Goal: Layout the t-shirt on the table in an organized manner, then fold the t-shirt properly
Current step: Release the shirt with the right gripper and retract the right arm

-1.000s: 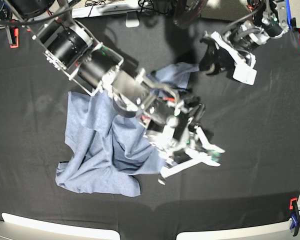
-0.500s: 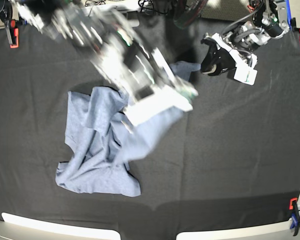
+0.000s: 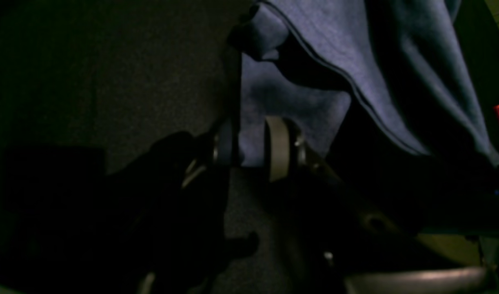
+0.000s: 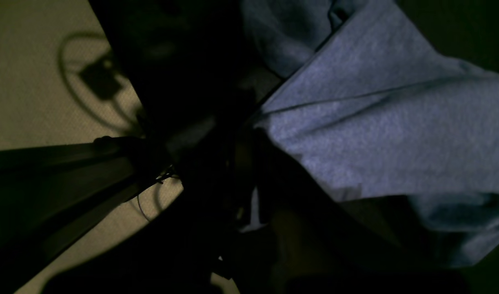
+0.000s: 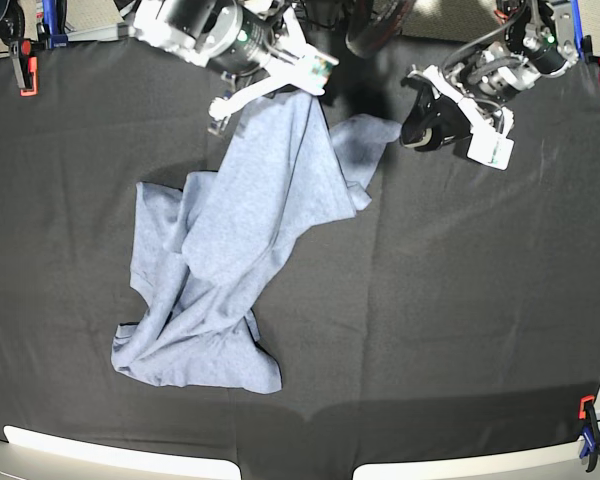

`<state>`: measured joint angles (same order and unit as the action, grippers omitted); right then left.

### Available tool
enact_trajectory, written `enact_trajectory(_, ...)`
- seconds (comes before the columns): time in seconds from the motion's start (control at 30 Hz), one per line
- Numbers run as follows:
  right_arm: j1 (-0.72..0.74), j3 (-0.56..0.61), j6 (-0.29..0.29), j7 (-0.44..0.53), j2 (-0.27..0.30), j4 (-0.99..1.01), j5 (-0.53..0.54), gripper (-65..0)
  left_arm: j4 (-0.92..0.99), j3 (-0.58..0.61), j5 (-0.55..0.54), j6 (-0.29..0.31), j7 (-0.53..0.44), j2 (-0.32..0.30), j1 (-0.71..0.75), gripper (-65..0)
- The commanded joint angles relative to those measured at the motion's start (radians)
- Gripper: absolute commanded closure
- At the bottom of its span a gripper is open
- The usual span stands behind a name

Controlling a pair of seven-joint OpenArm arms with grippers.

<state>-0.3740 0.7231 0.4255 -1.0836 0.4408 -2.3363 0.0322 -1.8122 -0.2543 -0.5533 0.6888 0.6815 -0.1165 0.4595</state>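
My worktop [image 5: 480,300] is a large surface under black cloth, with red clamps [image 5: 26,72] on its far edges and one more clamp [image 5: 588,420] at the near right corner. Pale floor [image 4: 37,73] with a cable shows beyond the edge in my right wrist view. The t-shirt [image 5: 230,260] lies crumpled left of the centre, blue-grey. One part is pulled up toward the far edge. My right tool [image 5: 270,85] is closed on this raised part, near the far side of the worktop. My left tool [image 5: 425,125] stands at the far right, just beside a sleeve [image 5: 370,135]. In its wrist view the fingers [image 3: 277,147] are narrow with fabric below them, but it does not hold the cloth there.
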Motion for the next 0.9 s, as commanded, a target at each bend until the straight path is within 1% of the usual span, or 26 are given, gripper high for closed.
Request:
enact_trajectory(0.0, -0.03, 0.016, 0.072, 0.007, 0.003, -0.02, 0.137, 0.0, -0.015, 0.0, -0.024, 0.009, -0.024, -0.003, 0.0, -13.0)
enact_trajectory(0.03, -0.034, 0.015, 0.076, 0.005, 0.002, -0.02, 0.158, 0.0, -0.015, 0.0, -0.024, 0.009, -0.024, -0.003, 0.0, -13.0)
enact_trajectory(0.13, -0.034, 0.003, 0.076, 0.005, 0.002, -0.02, 0.153, 0.0, -0.015, 0.0, -0.024, 0.009, -0.053, -0.004, -0.002, -13.0)
enact_trajectory(0.2, -0.034, -0.012, 0.076, 0.005, 0.002, -0.02, 0.119, 0.0, -0.015, 0.0, -0.024, 0.009, -0.082, -0.003, -0.01, -13.0)
enact_trajectory(0.27, -0.034, -0.039, 0.076, 0.006, 0.002, -0.02, 0.089, 0.0, -0.016, 0.0, -0.024, 0.009, -0.083, -0.003, -0.029, -13.0)
enact_trajectory(0.3, -0.034, -0.057, 0.076, 0.009, 0.002, -0.02, 0.087, -1.6, -0.015, 0.0, -0.023, 0.009, -0.083, -0.004, -0.04, -13.3)
enact_trajectory(0.37, -0.034, -0.088, 0.076, 0.012, 0.002, -0.02, 0.125, -12.2, -0.015, 0.0, -0.023, 0.009, -0.083, -0.004, -0.059, -14.1)
enact_trajectory(0.4, -0.034, -0.097, 0.076, 0.01, 0.003, -0.02, 0.163, -15.8, -0.015, 0.0, -0.023, 0.009, -0.079, -0.004, -0.067, -14.3)
enact_trajectory(0.43, -0.037, -0.101, 0.077, 0.003, 0.006, -0.02, 0.203, -17.3, -0.015, 0.0, -0.024, 0.009, -0.079, -0.004, -0.073, -14.3)
enact_trajectory(0.47, -0.042, -0.101, 0.092, -0.003, 0.008, -0.02, 0.235, -17.3, -0.015, 0.0, -0.023, 0.009, -0.076, -0.004, -0.079, -14.3)
enact_trajectory(0.53, -0.062, -0.101, 0.146, -0.021, 0.014, -0.02, 0.288, -17.3, -0.015, 0.0, -0.024, 0.009, -0.076, -0.01, -0.082, -14.3)
enact_trajectory(0.57, -0.068, -0.101, 0.159, -0.023, 0.019, -0.02, 0.293, -17.3, -0.015, 0.0, -0.024, 0.009, -0.076, -0.016, -0.083, -14.3)
enact_trajectory(0.63, -0.07, -0.101, 0.164, -0.019, 0.024, -0.02, 0.256, -17.3, -0.015, 0.0, -0.024, 0.009, -0.076, -0.024, -0.083, -14.3)
enact_trajectory(0.67, -0.069, -0.102, 0.163, -0.002, 0.024, -0.02, 0.218, -17.3, -0.015, 0.0, -0.026, 0.009, -0.078, -0.026, -0.083, -14.3)
enact_trajectory(0.77, -0.069, -0.124, 0.158, 0.089, 0.021, -0.02, 0.09, -17.3, -0.016, 0.001, -0.055, 0.009, -0.085, -0.025, -0.083, -14.3)
enact_trajectory(0.83, -0.063, -0.164, 0.117, 0.141, 0.016, -0.02, 0.055, -17.3, -0.015, 0.001, -0.077, 0.009, -0.083, -0.025, -0.083, -14.3)
enact_trajectory(0.87, -0.054, -0.191, 0.085, 0.159, 0.014, -0.02, 0.051, -17.3, -0.015, 0.001, -0.078, 0.009, -0.083, -0.025, -0.083, -14.3)
